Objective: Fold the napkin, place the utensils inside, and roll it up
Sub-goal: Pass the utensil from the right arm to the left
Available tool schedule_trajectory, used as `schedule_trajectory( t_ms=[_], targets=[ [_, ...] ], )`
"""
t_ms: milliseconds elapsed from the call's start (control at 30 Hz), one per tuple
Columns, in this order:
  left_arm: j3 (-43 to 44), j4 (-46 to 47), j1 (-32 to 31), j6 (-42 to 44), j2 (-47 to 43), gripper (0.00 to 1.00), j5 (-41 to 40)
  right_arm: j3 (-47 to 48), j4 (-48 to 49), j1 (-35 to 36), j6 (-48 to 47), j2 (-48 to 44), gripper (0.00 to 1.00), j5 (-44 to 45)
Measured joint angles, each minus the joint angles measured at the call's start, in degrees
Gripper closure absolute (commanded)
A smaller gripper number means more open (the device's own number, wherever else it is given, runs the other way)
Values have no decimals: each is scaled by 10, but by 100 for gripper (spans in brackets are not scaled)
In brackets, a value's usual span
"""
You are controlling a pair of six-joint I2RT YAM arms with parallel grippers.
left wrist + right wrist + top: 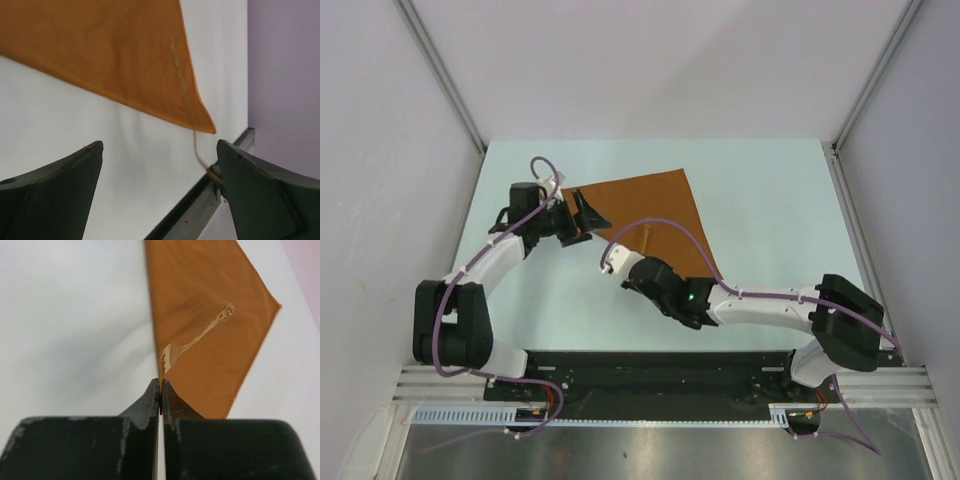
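The rust-orange napkin (665, 215) lies spread on the pale table top. A small gold fork (192, 342) is held above the napkin (215, 300), tines toward my right gripper; the top view shows it as a thin strip. My right gripper (161, 385) is shut on the fork's tine end, well above the napkin. From above, the right gripper (632, 275) sits over the cloth's near-left side. My left gripper (582, 215) is wide open at the napkin's left corner. In the left wrist view that gripper (159, 145) holds nothing, and the napkin (115, 50) lies ahead of its fingers.
A dark rail (195, 205) runs along the table's edge close to the left gripper's right finger. White walls with metal posts (445, 75) enclose the table on three sides. Both arm bases stand on the black mount (660, 375) at the near edge.
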Motion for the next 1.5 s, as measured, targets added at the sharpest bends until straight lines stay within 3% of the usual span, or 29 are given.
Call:
schedule_trajectory(
  t_ms=[200, 367, 433, 567, 733, 967, 1067, 1100, 1133, 1233, 1500],
  targets=[
    [1, 28, -56, -32, 57, 1, 57, -5, 61, 50, -30, 0, 100, -21],
    [3, 36, -99, -42, 102, 14, 80, -5, 78, 63, -40, 0, 100, -31],
    [3, 37, -109, -45, 108, 22, 88, -5, 78, 66, -42, 0, 100, -33],
    [3, 45, -111, -52, 109, 49, 93, -5, 78, 77, -45, 0, 100, -35],
    [3, 50, -111, -56, 109, 60, 92, -5, 78, 89, -50, 0, 100, -31],
    [3, 49, -108, -67, 118, 100, 88, -5, 77, 90, -54, 1, 100, -25],
    [3, 49, -108, -95, 118, 100, 92, -7, 76, 94, -55, 7, 98, -26],
    [3, 48, -108, -100, 118, 100, 92, -7, 76, 95, -55, 9, 90, -23],
    [3, 48, -107, -105, 119, 100, 91, -7, 78, 96, -55, 11, 68, -19],
    [-5, 74, -101, -113, 116, 100, 89, -7, 76, 94, -41, 12, 29, -16],
    [-95, 140, -74, -134, 11, 100, -6, -7, 50, 35, 37, -29, 18, -74]
  ],
)
